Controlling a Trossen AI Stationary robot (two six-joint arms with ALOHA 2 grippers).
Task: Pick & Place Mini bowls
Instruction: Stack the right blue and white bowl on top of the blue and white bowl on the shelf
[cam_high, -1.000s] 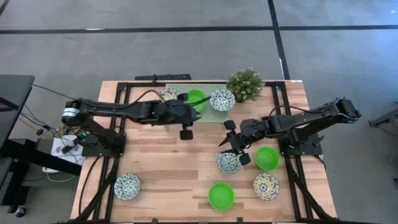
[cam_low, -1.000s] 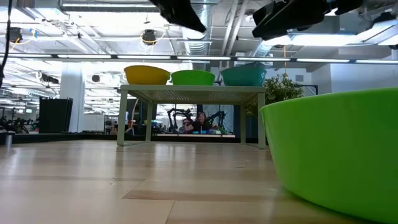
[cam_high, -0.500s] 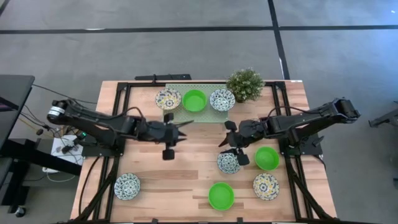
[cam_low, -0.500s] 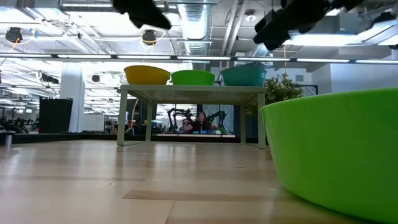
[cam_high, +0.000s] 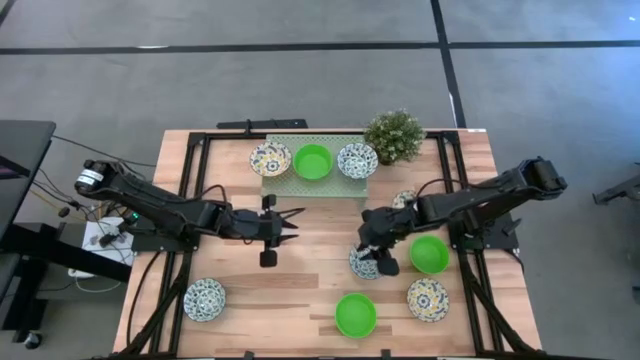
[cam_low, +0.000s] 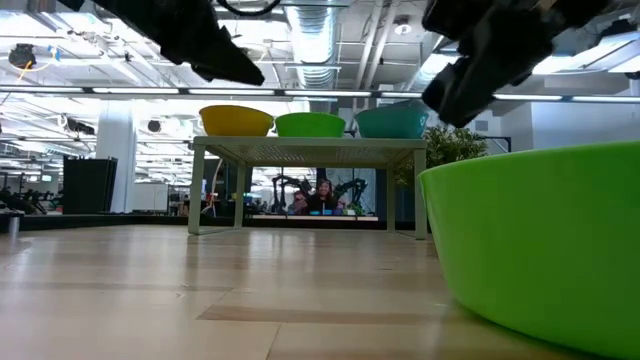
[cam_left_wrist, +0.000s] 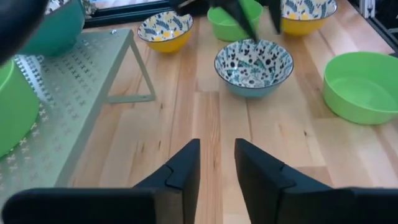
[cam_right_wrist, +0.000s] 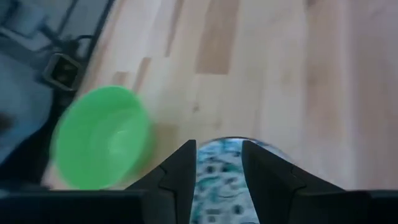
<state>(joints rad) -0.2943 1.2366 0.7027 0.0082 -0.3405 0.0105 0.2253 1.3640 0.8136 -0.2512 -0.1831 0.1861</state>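
My right gripper (cam_high: 373, 254) is open and points down over a blue-and-white patterned bowl (cam_high: 364, 264) that sits on the table. In the right wrist view its fingers (cam_right_wrist: 219, 149) stand over the bowl's rim (cam_right_wrist: 217, 142); they do not touch it. My left gripper (cam_high: 288, 220) is open a little and empty, left of the table's middle. It looks toward that bowl (cam_left_wrist: 254, 62). Three bowls sit on the pale green rack (cam_high: 300, 185): a yellow-blue one (cam_high: 270, 158), a green one (cam_high: 312, 161) and a blue-white one (cam_high: 357, 160).
More bowls stand on the table: green (cam_high: 429, 254), green (cam_high: 356, 314), yellow-blue (cam_high: 427, 299), blue-white (cam_high: 204, 299). One more (cam_high: 404, 200) is partly hidden by my right arm. A potted plant (cam_high: 394, 135) stands right of the rack. In the low view the near green bowl (cam_low: 530, 250) fills the right.
My left gripper has drawn back from the green bowl on the rack, toward the table's near and left edges, empty and lower. My right gripper has gone down and a little toward the near edge, to above the patterned bowl. The bowls have stayed in place.
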